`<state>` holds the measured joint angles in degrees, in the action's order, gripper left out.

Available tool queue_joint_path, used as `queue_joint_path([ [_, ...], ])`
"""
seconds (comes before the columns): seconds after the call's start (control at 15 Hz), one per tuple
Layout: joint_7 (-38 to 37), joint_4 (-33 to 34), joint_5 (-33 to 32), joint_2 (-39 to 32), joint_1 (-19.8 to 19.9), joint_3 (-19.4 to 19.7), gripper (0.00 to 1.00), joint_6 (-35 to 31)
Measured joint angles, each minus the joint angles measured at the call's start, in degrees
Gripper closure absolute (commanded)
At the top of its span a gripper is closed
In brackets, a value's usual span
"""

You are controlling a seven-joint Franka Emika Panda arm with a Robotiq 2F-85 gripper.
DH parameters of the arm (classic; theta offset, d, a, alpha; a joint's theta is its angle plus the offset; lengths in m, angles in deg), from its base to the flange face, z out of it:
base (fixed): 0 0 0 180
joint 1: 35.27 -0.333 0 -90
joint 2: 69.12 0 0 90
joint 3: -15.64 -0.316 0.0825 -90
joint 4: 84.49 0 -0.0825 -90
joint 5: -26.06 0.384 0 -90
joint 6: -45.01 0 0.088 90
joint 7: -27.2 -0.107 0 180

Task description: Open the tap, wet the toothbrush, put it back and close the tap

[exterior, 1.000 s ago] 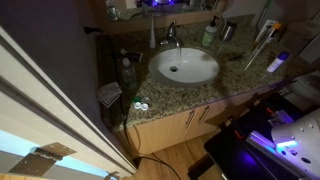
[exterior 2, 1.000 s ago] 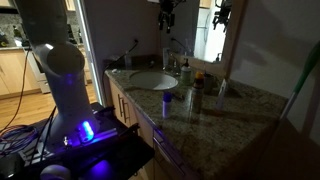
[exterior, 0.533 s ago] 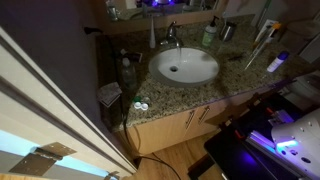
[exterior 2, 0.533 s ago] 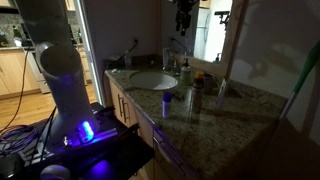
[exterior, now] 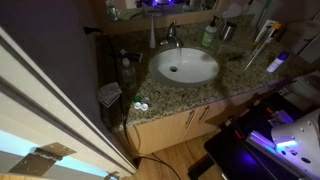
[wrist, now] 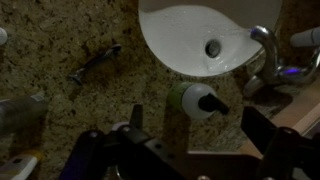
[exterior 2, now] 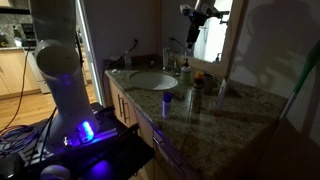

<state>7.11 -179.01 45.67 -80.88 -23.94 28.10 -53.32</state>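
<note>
The chrome tap stands at the back rim of the white oval basin; no water shows. In the wrist view the tap is at the right, beside the basin. My gripper is open and holds nothing. It hangs high over the counter by the mirror, above a green bottle with a black pump top. A slim dark stick lies on the granite; I cannot tell whether it is the toothbrush.
Behind the basin stand a slim white bottle, the green bottle and a dark cup. A blue-and-white item sits at the counter's far side. The mirror rises close behind the gripper.
The gripper has travelled sideways along the mirror, from above the tap to above the green bottle. It stayed open throughout.
</note>
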Motion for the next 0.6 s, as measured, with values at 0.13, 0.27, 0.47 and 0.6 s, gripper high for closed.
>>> queue_joint_path([
  [0.13, 0.1, 2.6, 1.8, -3.0, 2.6, 1.2, 0.0, 1.3],
  [0.27, 0.1, 3.7, 2.1, -3.7, 3.0, 1.2, 0.0, 2.0],
  [0.47, -4.0, 3.9, 2.2, -4.2, 2.9, 1.3, 0.0, 2.5],
  [0.6, -8.2, 4.1, 3.3, -6.3, 3.7, 1.8, 0.0, 2.6],
])
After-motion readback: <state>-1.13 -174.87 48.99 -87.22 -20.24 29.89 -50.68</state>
